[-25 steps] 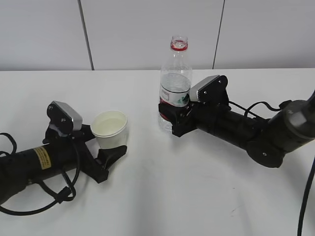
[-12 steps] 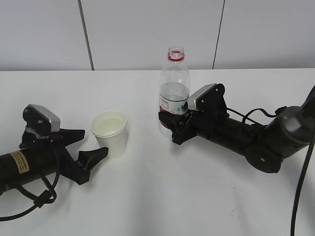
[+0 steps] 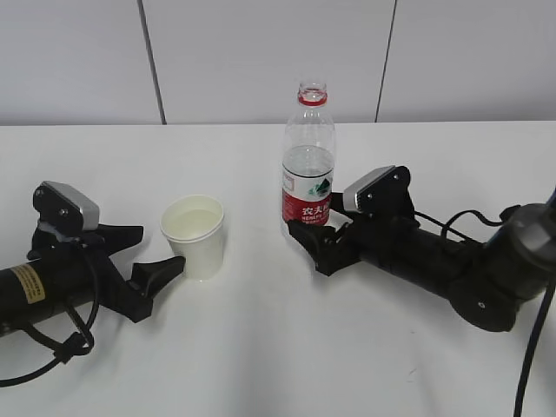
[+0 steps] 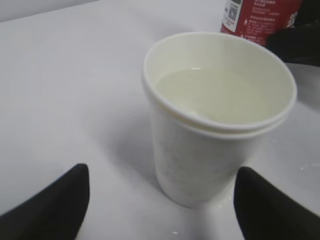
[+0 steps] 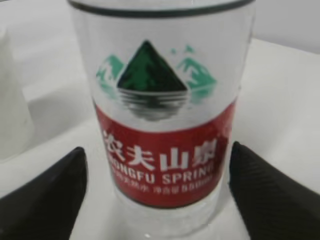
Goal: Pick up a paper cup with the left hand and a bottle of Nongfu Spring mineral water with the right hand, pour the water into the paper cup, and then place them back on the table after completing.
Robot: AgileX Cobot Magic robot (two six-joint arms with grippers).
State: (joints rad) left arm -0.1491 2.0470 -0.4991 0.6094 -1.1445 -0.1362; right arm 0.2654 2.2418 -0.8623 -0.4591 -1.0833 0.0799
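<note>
1. The left end effector (image 3: 146, 254) lies low on the white worktop (image 3: 261, 347) with its two fingers spread wide; it holds nothing, and its nearer fingertip reaches the side of the paper cup (image 3: 194, 236)
2. The right end effector (image 3: 314, 241) is likewise parted and empty; in the right wrist view its black fingers (image 5: 45, 195) flank the Nongfu Spring bottle (image 3: 308, 161) on both sides with a visible gap at each side, so it is not clamped on it
3. The paper cup (image 4: 215, 117) stands upright on the worktop just ahead of the left end effector, to the left of the bottle and well apart from it
4. The bottle stands upright, uncapped, with a red ring at its neck and a red and white label (image 5: 162, 140) showing a green mountain
5. A black cable (image 3: 52, 347) loops beside the left arm, and another trails behind the right arm
6. The cup holds clear liquid (image 4: 215, 95) a little below its rim; the bottle's water level sits at about the top of the label
</note>
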